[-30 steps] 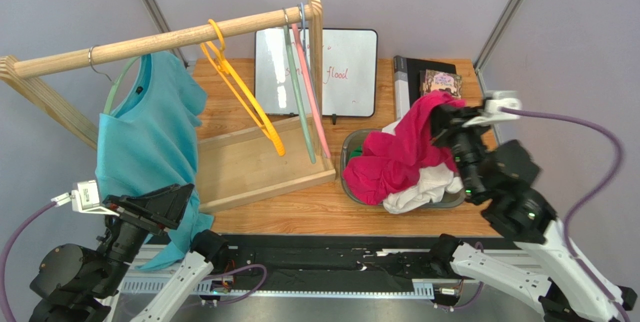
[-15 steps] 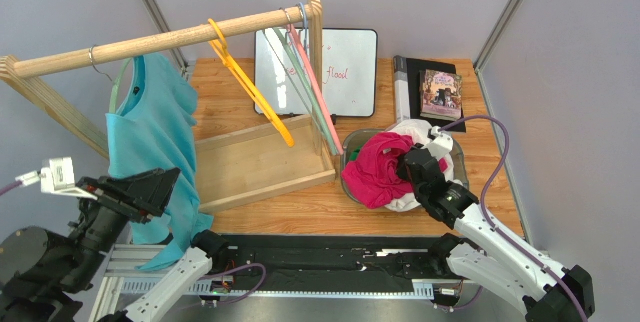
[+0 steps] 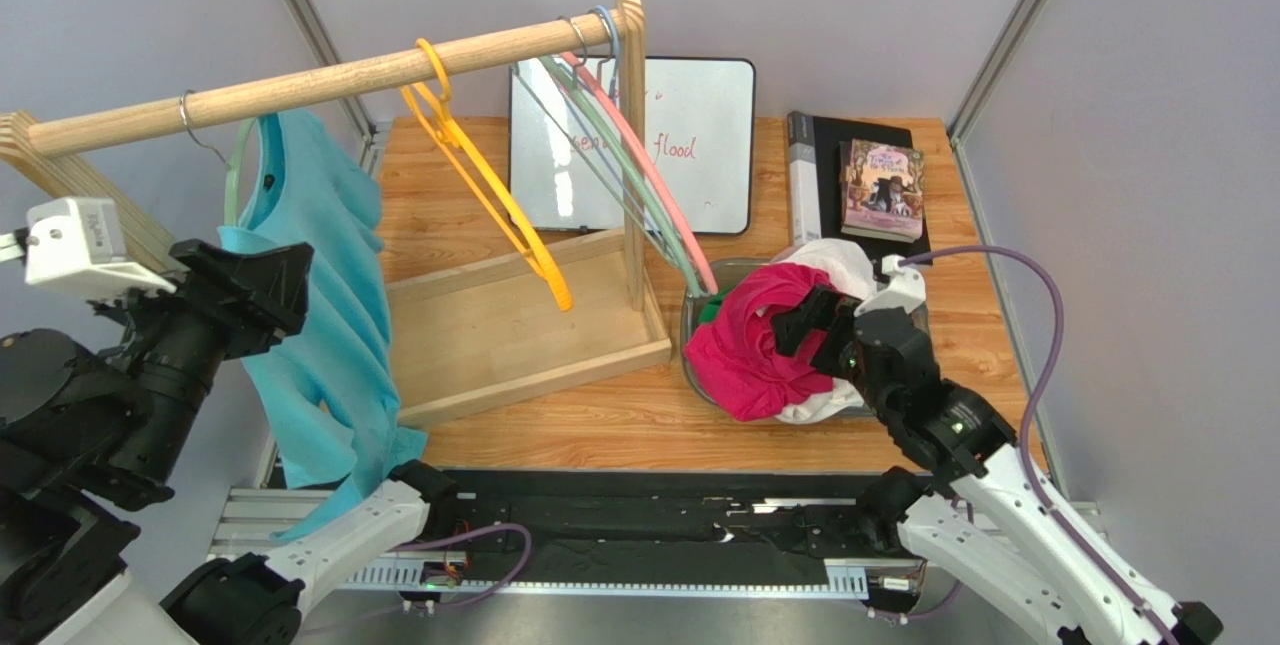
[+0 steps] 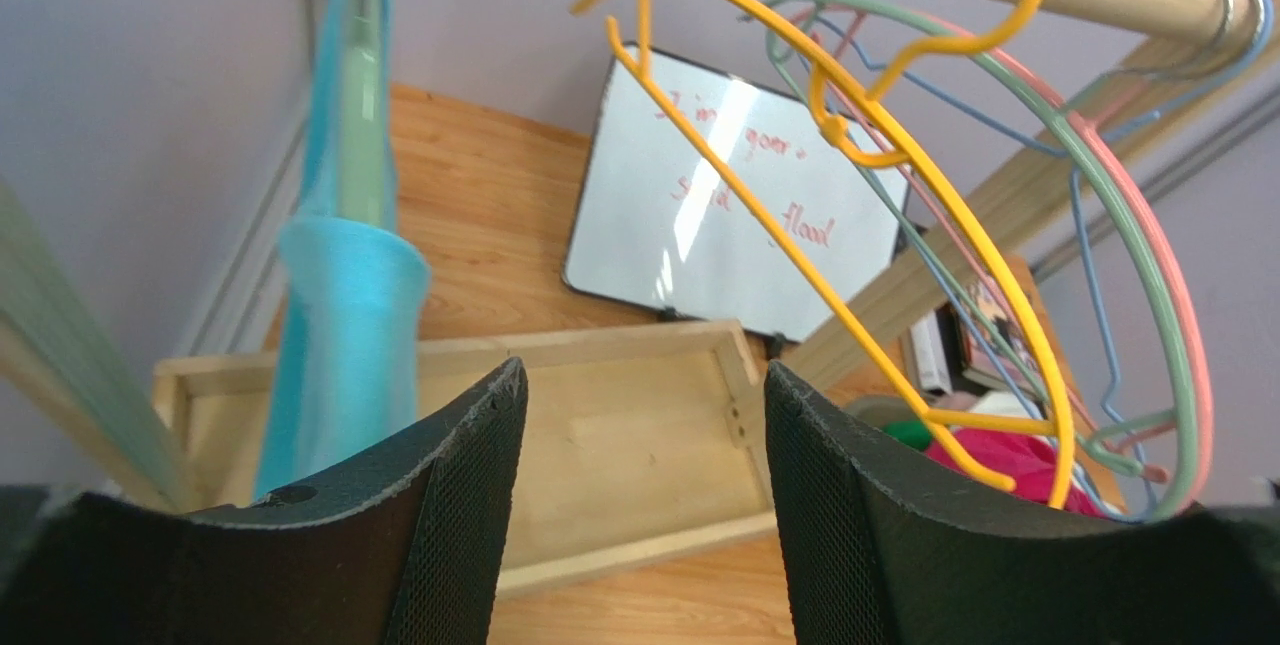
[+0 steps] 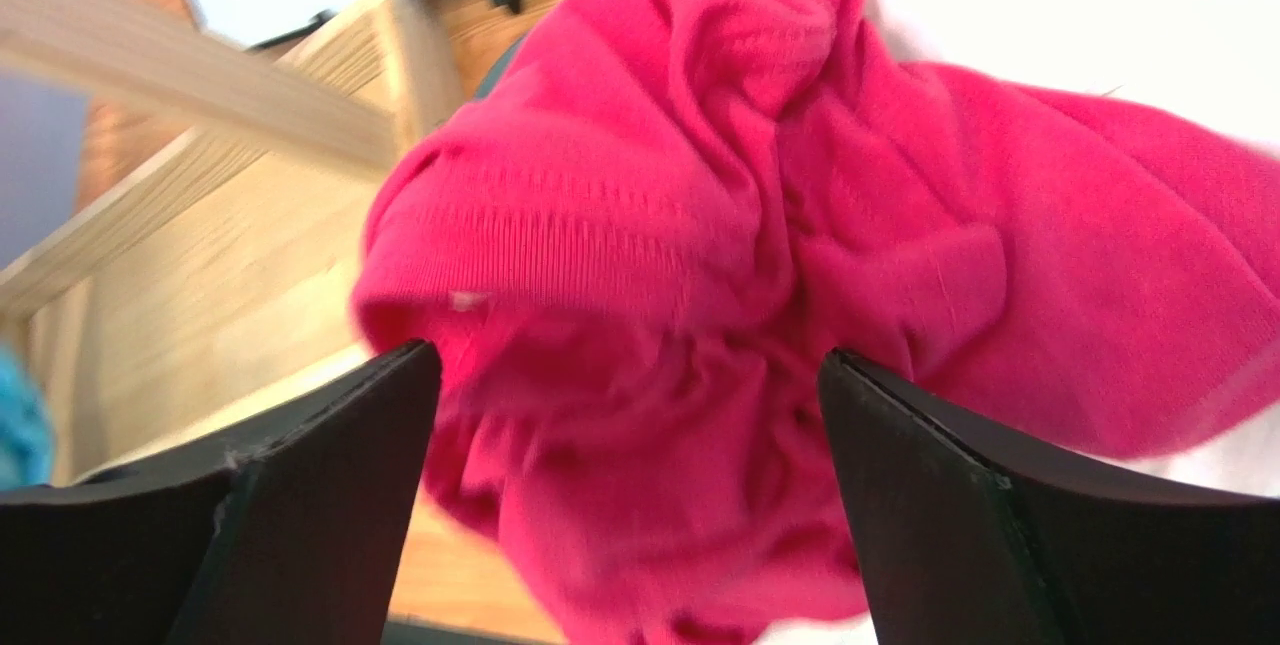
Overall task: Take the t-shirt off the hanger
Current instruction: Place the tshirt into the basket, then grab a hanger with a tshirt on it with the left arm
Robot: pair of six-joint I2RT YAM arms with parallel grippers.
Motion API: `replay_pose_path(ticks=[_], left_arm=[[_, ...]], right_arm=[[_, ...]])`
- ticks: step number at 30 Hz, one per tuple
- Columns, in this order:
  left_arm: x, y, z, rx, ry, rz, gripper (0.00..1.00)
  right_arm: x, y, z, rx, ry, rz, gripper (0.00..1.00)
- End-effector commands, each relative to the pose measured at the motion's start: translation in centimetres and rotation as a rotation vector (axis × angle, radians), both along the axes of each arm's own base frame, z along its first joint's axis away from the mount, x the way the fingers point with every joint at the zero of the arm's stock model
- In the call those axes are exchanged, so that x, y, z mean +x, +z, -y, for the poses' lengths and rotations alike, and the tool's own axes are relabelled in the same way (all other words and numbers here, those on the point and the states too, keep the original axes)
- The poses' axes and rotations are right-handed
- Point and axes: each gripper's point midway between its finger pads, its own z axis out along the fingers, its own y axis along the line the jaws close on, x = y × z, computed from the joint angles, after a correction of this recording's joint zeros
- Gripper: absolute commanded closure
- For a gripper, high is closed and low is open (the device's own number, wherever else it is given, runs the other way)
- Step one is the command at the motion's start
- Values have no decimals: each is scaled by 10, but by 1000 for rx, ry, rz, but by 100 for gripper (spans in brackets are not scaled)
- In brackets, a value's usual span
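1. Looking at your left gripper (image 4: 643, 375), you will see its two fingers standing well apart with nothing between them; it holds nothing.
2. The teal t-shirt (image 3: 323, 315) hangs just beside that gripper, on the side toward your other arm. It is on its pale green hanger (image 4: 358, 105), which is hooked over the wooden rail (image 3: 346, 75) above the gripper. From the overhead view you cannot tell whether a finger brushes the cloth.
3. In the left wrist view the shirt's rolled edge drops just past the tip of one finger (image 4: 451, 495), while the wooden tray base (image 4: 631, 465) of the rack shows through the gap.
4. Farther along the rail from your left gripper, an empty orange hanger (image 3: 496, 203) swings tilted. Past it a bunch of green, pink and blue hangers (image 3: 631, 150) is bowed outward.
5. Your right gripper (image 5: 627, 360) is spread as wide as it goes and grips nothing. The crumpled pink garment (image 5: 781, 225) lies directly ahead of its fingers, filling the space beyond them.
6. That pink garment rests on a white garment (image 3: 834, 263) in the grey tub (image 3: 691, 330), right under your right gripper.
7. Beyond the right gripper, well apart from it, a whiteboard (image 3: 706, 135) leans and a book (image 3: 882, 188) lies flat.
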Motion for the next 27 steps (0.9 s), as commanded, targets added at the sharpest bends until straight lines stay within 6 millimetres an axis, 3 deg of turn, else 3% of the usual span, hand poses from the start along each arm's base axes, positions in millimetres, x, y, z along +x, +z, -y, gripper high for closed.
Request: replay_pose_path(ticks=[1, 3, 6, 9, 13, 16, 20, 27], left_arm=[[-13, 3, -30, 107, 92, 32, 35], [-16, 9, -31, 97, 89, 63, 35], [-26, 10, -50, 105, 174, 77, 35], [-22, -13, -65, 139, 267, 24, 34], [-7, -46, -56, 165, 270, -63, 33], [-3, -59, -60, 179, 311, -105, 35], [2, -58, -59, 174, 321, -70, 48], [6, -52, -65, 201, 366, -55, 84]], right_arm=[[-26, 26, -7, 7, 167, 42, 0], [-33, 31, -9, 15, 201, 50, 0], [-42, 39, -13, 20, 254, 44, 0], [-50, 54, -16, 40, 302, 71, 0], [-62, 79, -17, 86, 344, 135, 0], [-70, 92, -15, 105, 366, 169, 0], [-73, 96, -12, 107, 366, 180, 0], [-75, 94, -16, 118, 383, 169, 0]])
